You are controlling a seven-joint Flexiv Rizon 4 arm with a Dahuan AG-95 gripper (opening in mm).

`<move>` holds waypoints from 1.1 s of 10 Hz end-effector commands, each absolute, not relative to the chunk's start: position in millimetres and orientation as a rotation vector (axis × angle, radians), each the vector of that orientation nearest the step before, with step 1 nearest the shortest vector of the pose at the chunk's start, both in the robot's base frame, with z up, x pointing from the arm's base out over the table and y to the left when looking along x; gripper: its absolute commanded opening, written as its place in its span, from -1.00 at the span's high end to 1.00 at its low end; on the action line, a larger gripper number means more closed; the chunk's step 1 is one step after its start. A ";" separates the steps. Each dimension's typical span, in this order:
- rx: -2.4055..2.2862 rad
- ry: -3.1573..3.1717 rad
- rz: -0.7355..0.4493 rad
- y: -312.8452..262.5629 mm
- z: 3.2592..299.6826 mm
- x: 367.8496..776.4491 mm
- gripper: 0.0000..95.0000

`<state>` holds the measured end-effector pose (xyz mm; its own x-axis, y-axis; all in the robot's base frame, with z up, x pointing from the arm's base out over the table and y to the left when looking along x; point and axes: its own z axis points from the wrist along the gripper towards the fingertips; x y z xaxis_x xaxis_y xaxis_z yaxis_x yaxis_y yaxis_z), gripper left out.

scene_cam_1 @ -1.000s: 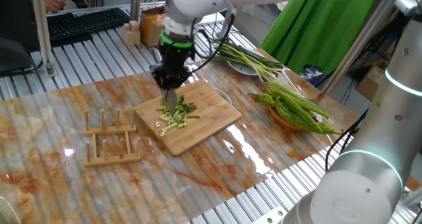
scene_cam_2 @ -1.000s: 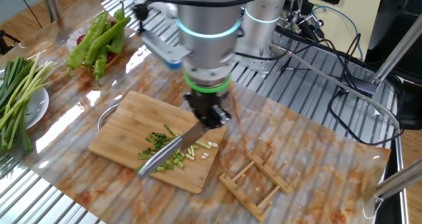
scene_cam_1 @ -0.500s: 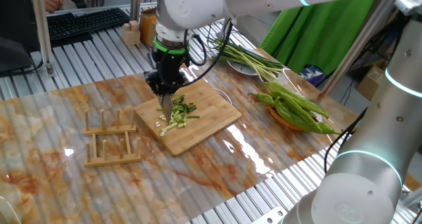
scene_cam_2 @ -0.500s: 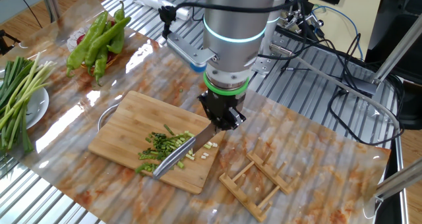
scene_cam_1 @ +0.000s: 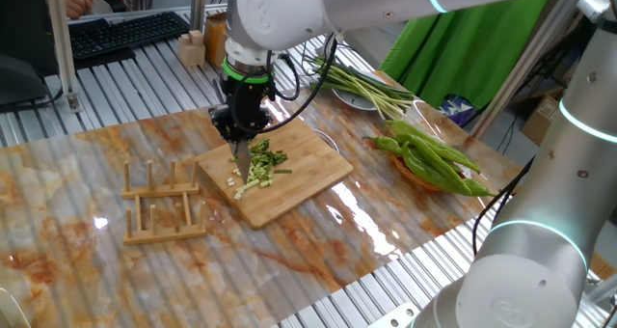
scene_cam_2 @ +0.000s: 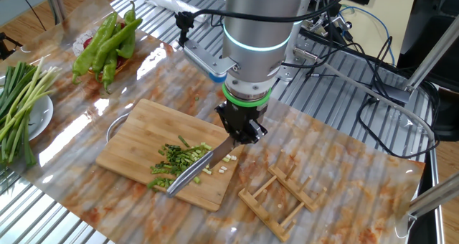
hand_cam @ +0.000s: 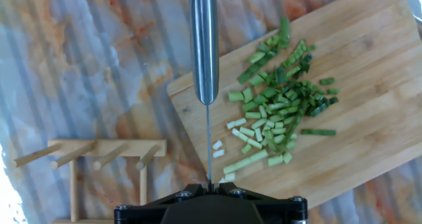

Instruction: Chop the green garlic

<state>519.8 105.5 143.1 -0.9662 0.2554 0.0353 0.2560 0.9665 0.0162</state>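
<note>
Many short bits of green garlic (scene_cam_1: pixel 260 168) are seen lying in a heap on the wooden cutting board (scene_cam_1: pixel 313 174) in one fixed view. The claw (scene_cam_1: pixel 240 134) is clenched on a knife (scene_cam_1: pixel 243 157), which is pointed down at the heap. A wooden rack (scene_cam_1: pixel 162 204) is set on the bench (scene_cam_1: pixel 87 280) beside the board.

In the other fixed view, the knife (scene_cam_2: pixel 195 172) is laid slanted across the bits (scene_cam_2: pixel 176 161). Green peppers (scene_cam_2: pixel 106 43) and long stalks (scene_cam_2: pixel 20 104) are kept well apart from the board.

In the hand view, the blade (hand_cam: pixel 204 46) is seen edge-on, just beside the heap (hand_cam: pixel 277 112).
</note>
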 end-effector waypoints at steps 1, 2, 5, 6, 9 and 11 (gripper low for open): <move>-0.358 -3.086 -0.036 105.3 142.7 519.9 1.00; -0.313 -3.091 -0.053 105.3 142.7 519.9 1.00; -0.208 -3.106 -0.040 105.3 142.7 519.9 1.00; -0.192 -3.109 -0.039 105.3 142.7 519.9 1.00; -0.138 -3.121 -0.050 105.3 142.7 519.9 1.00; -0.174 -3.112 -0.052 105.3 142.7 519.9 1.00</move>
<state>519.3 104.8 142.6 -0.9946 0.1008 0.0229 0.1016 0.9941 0.0377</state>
